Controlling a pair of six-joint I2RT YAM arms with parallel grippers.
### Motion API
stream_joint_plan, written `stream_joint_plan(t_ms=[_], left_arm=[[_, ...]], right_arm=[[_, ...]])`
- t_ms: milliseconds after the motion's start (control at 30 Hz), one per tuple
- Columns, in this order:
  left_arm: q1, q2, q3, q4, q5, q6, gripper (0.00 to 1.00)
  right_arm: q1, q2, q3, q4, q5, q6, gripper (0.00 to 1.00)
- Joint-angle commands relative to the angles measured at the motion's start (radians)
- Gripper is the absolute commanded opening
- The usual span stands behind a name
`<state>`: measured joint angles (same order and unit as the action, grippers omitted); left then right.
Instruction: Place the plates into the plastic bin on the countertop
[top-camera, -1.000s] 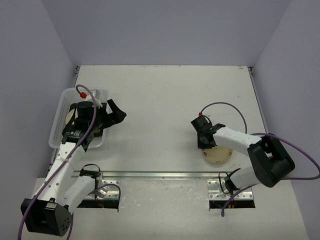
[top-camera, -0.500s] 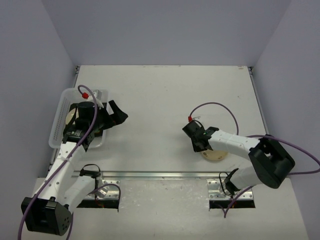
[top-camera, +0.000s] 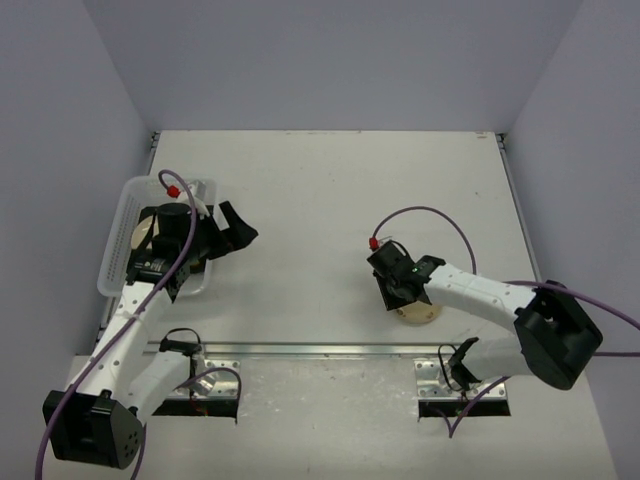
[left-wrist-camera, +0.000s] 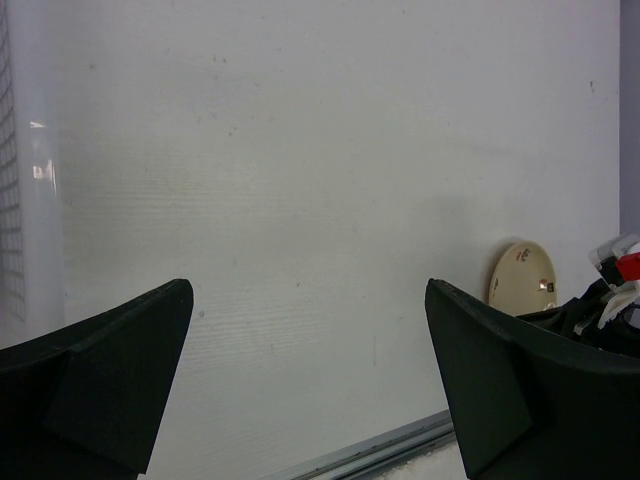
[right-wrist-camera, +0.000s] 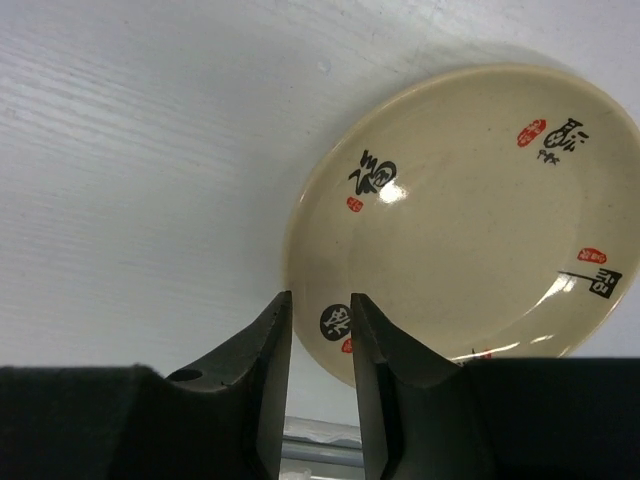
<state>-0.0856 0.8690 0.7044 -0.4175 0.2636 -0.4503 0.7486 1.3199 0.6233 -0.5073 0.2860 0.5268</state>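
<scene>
A small cream plate (top-camera: 422, 313) with red and black marks lies on the white countertop (top-camera: 320, 190), near its front rail. My right gripper (top-camera: 399, 296) sits at the plate's left rim. In the right wrist view the gripper (right-wrist-camera: 320, 322) has its jaws nearly closed, one finger outside the rim and one inside, straddling the cream plate's edge. The plastic bin (top-camera: 118, 218) stands at the left edge with plates inside, mostly hidden by my left arm. My left gripper (top-camera: 236, 228) is open and empty just right of the bin. In the left wrist view it (left-wrist-camera: 310, 385) faces the distant cream plate (left-wrist-camera: 524, 278).
A metal rail (top-camera: 320, 349) runs along the near edge of the countertop, close to the cream plate. It also shows in the left wrist view (left-wrist-camera: 385, 452). Grey walls close in the back and both sides. Purple cables loop from both wrists.
My right gripper has moved left and toward the rail, around the plate's left rim. The cream plate has shifted slightly left with it. The left arm has hardly moved.
</scene>
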Motion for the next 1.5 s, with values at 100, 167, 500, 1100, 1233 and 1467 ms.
stream_joint_plan(t_ms=[100, 167, 500, 1100, 1233, 1467], left_arm=[[-0.008, 0.005, 0.001, 0.049, 0.031, 0.007, 1.0], [-0.008, 0.007, 0.001, 0.048, 0.029, 0.007, 1.0], [-0.008, 0.016, 0.001, 0.052, 0.043, 0.01, 1.0], [-0.008, 0.025, -0.007, 0.064, 0.089, -0.009, 1.0], [-0.013, 0.031, -0.087, 0.198, 0.268, -0.129, 1.0], [-0.149, 0.019, -0.215, 0.393, 0.219, -0.395, 1.0]], right_arm=[[0.026, 0.05, -0.008, 0.004, -0.016, -0.02, 0.43], [0.039, 0.048, -0.006, 0.004, -0.016, -0.013, 0.43], [0.105, 0.095, 0.026, -0.054, 0.137, 0.022, 0.43], [0.287, 0.11, 0.127, -0.033, 0.264, -0.125, 0.0], [0.412, -0.037, 0.146, 0.097, 0.2, -0.301, 0.0], [0.556, -0.135, 0.159, 0.246, 0.095, -0.534, 0.0]])
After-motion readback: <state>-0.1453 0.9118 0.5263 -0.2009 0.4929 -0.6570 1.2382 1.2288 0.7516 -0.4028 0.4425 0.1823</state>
